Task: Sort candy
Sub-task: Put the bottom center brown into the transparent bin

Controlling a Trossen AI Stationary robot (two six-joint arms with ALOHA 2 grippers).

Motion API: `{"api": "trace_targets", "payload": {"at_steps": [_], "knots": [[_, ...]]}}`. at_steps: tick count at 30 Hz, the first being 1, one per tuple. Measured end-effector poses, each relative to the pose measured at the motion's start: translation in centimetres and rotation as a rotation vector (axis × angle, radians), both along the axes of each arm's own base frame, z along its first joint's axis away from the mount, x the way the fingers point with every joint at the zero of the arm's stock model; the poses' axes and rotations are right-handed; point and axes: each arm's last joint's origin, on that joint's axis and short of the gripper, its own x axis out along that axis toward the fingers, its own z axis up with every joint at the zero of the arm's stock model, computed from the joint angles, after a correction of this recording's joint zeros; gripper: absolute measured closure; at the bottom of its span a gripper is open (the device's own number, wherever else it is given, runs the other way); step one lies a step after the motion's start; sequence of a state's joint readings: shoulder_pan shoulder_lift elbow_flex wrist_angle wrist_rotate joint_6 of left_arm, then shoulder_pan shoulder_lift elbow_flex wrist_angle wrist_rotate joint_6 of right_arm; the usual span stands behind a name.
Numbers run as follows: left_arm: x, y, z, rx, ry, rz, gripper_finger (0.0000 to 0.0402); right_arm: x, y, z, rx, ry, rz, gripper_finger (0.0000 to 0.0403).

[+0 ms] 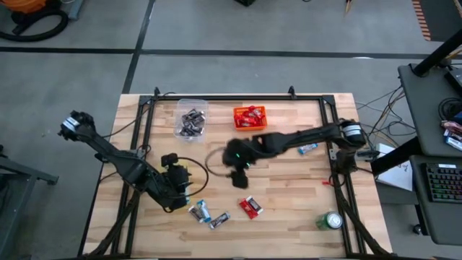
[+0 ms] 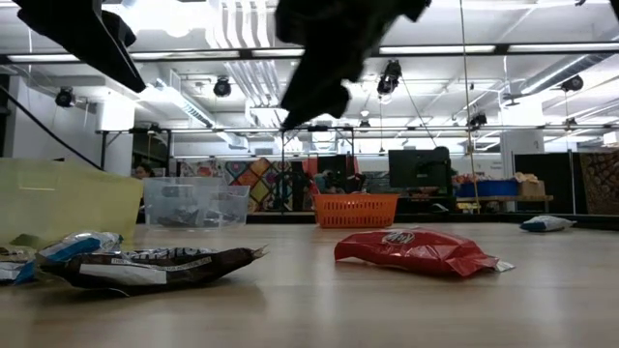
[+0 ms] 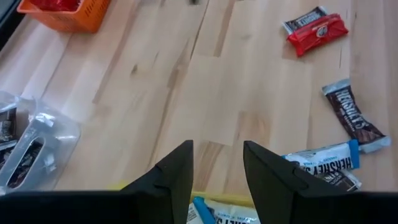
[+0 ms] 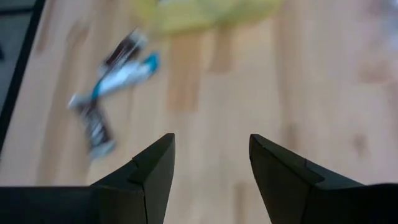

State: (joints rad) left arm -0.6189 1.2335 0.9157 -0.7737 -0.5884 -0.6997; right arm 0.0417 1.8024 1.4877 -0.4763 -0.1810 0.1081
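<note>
Right end effector (image 1: pixel 238 179) open above mid-table, red candy (image 1: pixel 250 208) near

A pale wooden table (image 1: pixel 289 217) with a dark frame stands on a grey floor (image 1: pixel 216 68) crossed by dark seams. At three o'clock from it a dark desk (image 1: pixel 433 108) carries a keyboard (image 1: pixel 442 182). At eleven o'clock orange equipment and black hose (image 1: pixel 32 18) lie on the floor. Beyond the table, ceiling strip lights (image 2: pixel 464 48) glow over a monitor (image 2: pixel 418 166) and a colourful patterned panel (image 2: pixel 253 179).
</note>
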Motion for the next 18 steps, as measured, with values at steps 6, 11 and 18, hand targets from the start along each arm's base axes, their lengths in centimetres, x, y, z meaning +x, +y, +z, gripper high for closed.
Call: {"api": "trace_targets", "payload": {"at_steps": [6,11,18], "knots": [[1.3,-0.9,-0.4,0.021,-0.039,-0.069,0.0278,-2.6,4.0,-1.9,-0.018,0.066,0.124,0.0207],[2.2,-1.6,-0.6,0.029,-0.082,-0.113,0.0278,-3.9,6.4,-3.6,-0.028,0.119,0.187,0.0207],[2.6,-1.8,-0.9,0.041,-0.095,-0.105,0.0278,-3.8,8.8,-5.1,-0.158,0.062,0.226,0.0207]]}}
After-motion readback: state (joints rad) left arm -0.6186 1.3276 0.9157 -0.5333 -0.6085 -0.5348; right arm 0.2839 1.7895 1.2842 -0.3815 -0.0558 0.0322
